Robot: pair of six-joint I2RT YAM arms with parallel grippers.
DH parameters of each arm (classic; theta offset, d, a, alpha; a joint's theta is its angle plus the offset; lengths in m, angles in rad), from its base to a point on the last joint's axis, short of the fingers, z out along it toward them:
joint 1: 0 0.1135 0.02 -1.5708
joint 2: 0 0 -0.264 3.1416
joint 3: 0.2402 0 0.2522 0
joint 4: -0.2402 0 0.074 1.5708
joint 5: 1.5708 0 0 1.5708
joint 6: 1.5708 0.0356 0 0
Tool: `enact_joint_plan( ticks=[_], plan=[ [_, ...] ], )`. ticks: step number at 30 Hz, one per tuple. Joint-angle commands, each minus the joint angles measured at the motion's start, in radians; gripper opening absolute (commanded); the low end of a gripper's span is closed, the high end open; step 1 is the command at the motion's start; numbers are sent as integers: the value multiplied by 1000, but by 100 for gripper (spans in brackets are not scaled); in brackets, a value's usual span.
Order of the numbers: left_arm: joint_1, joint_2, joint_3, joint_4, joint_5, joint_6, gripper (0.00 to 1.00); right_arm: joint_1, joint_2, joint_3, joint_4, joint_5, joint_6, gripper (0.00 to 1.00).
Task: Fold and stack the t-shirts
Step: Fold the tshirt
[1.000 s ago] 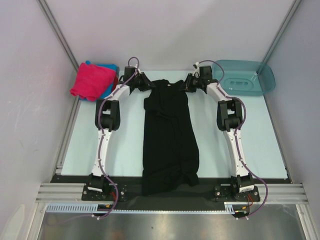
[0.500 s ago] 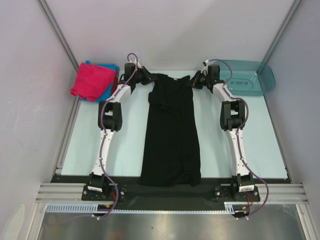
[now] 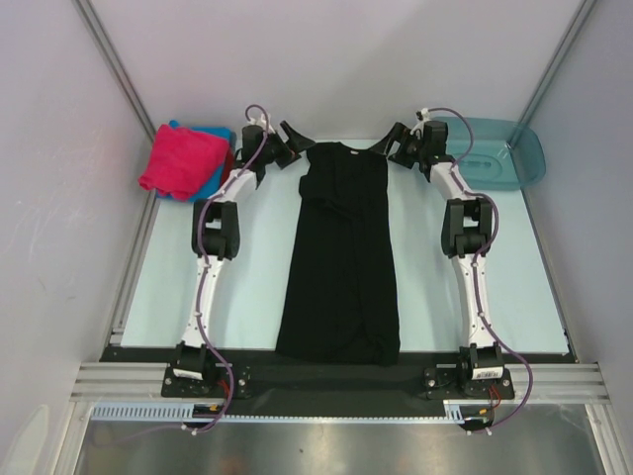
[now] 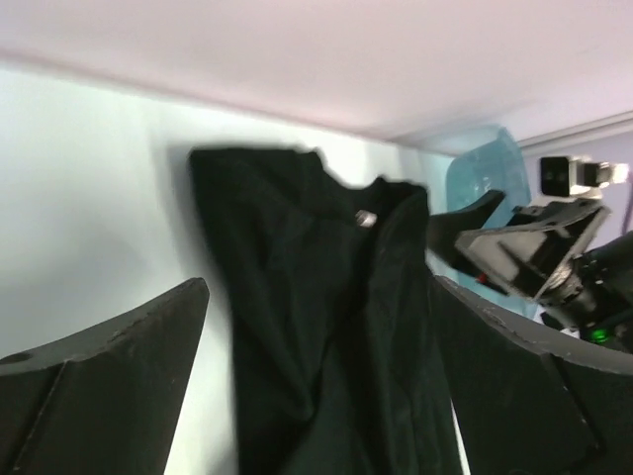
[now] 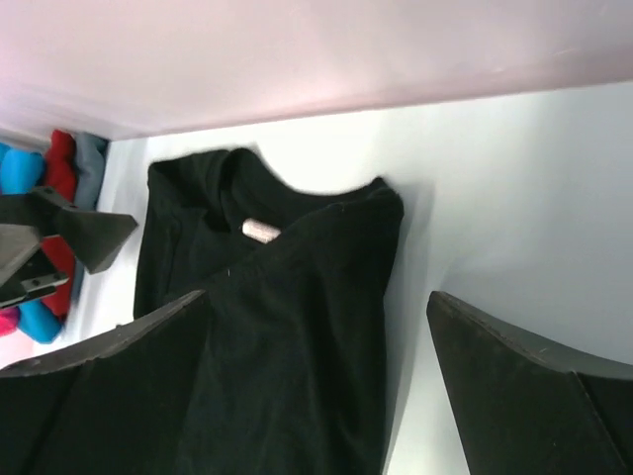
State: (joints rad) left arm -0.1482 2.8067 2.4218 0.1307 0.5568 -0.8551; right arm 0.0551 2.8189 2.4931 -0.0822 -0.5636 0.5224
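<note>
A large black t-shirt (image 3: pixel 341 247), folded lengthwise into a long strip, lies flat down the middle of the table with its collar at the far end. My left gripper (image 3: pixel 289 144) hangs open just left of the collar and touches no cloth. My right gripper (image 3: pixel 397 145) is open just right of the collar, also holding nothing. The left wrist view looks between wide-apart fingers (image 4: pixel 109 376) onto the black t-shirt (image 4: pixel 307 287). In the right wrist view the black t-shirt (image 5: pixel 287 327) and its neck label lie below the open gripper (image 5: pixel 316 297). Folded magenta, blue and red t-shirts (image 3: pixel 185 160) are stacked at the back left.
A translucent teal basin (image 3: pixel 492 153) stands at the back right corner, close to the right wrist. The shirt's hem reaches the table's near edge between the arm bases. White walls enclose the back and both sides.
Both grippers carried the shirt's shoulders toward the back, stretching it straight, then opened and let go. They now sit slightly outward of the collar.
</note>
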Motion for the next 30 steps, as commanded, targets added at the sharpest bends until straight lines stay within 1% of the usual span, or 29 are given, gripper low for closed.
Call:
enact_joint_plan(
  ticks=[1,2,3,4,5,6,7,8,9,12,13,14,15,17,18,22,27,28,29,30],
  plan=[
    [4,-85,-98,49,41,33,100,-34,-115,-122,-15,83,-91,100],
    [2,-140,-130,49,51,45,100,-28,-148,-158,-13,87,-104,100],
    [-4,-168,-204,47,55,76,100,-24,-176,-184,-14,90,-119,100],
    [-7,-205,-245,46,57,94,100,-18,-229,-209,-30,91,-146,100],
    [-11,-275,-288,41,51,117,100,-12,-252,-258,-40,93,-162,100],
    [-22,-318,-370,14,36,172,100,1,-275,-279,-59,91,-177,100],
    [-28,-357,-409,-11,11,206,100,9,-300,-305,-71,96,-191,100],
    [-37,-392,-444,-41,-48,240,100,20,-344,-350,-85,103,-220,100],
    [-53,-468,-517,-80,-79,295,100,40,-372,-376,-91,132,-237,100],
    [-82,-605,-630,-105,-175,364,100,72,-459,-463,-123,223,-321,100],
    [-86,-642,-701,-105,-188,370,100,93,-478,-476,-143,246,-340,100],
    [-94,-671,-739,-94,-205,372,100,104,-516,-485,-162,275,-369,100],
    [-97,-734,-818,-83,-210,369,100,118,-538,-519,-177,331,-384,100],
    [-102,-785,-894,-48,-198,357,100,150,-585,-578,-153,350,-410,100],
    [-103,-811,-958,-34,-189,346,100,157,-611,-611,-145,369,-427,100],
    [-111,-898,-1059,-39,-161,340,100,170,-621,-640,-159,398,-427,100],
    [-122,-960,-1170,-28,-112,324,100,158,-625,-694,-183,398,-404,100],
    [-126,-976,-1191,-26,-107,321,100,161,-666,-726,-173,410,-407,100],
    [-145,-1021,-1216,-23,-110,321,100,182,-694,-796,-163,428,-416,100],
    [-157,-1044,-1271,-22,-110,332,100,193,-732,-845,-147,492,-423,100]
  ],
)
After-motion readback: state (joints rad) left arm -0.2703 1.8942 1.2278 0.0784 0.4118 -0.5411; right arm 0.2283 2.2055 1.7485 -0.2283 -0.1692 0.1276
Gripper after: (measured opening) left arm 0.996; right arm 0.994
